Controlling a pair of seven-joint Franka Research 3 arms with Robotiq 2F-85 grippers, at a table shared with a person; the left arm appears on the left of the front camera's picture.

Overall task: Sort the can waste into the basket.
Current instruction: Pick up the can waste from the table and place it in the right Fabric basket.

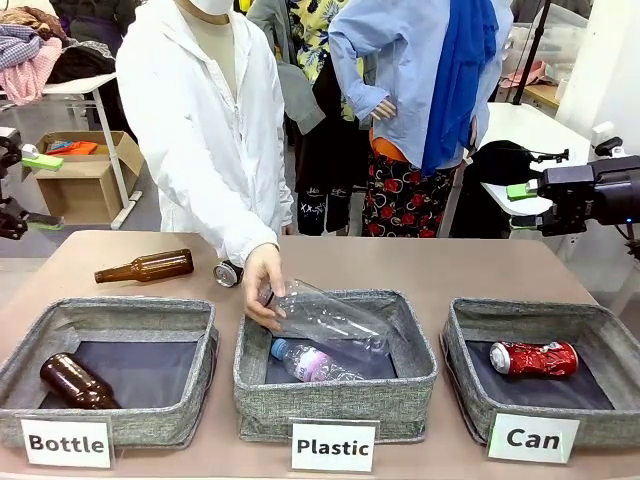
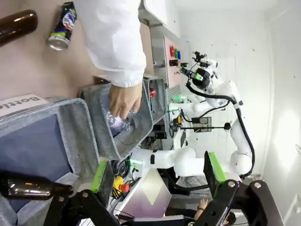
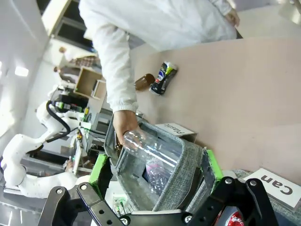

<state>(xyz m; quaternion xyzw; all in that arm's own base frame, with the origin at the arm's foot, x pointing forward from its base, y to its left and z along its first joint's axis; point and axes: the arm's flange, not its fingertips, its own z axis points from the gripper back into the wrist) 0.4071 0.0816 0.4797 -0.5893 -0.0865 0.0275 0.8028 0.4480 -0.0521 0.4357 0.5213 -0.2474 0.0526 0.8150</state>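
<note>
- Our left gripper (image 2: 157,172) and right gripper (image 3: 156,167): both spread, empty.
- The red can (image 1: 533,358) lies in the basket (image 1: 462,385) below the right; the black can (image 3: 163,78) is far ahead, beside the person's hand (image 1: 262,285).
- Reach now and we might clip that hand.

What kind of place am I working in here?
Likely a robotics lab staged for waste sorting: a Bottle bin, Plastic bin and Can bin on one table, a person in a white coat, and a button panel behind.

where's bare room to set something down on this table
Free: bare tabletop behind the Can basket. Crowded: Plastic bin, with the person's hand and clear bottles; left rear tabletop, with a brown bottle and black can.
</note>
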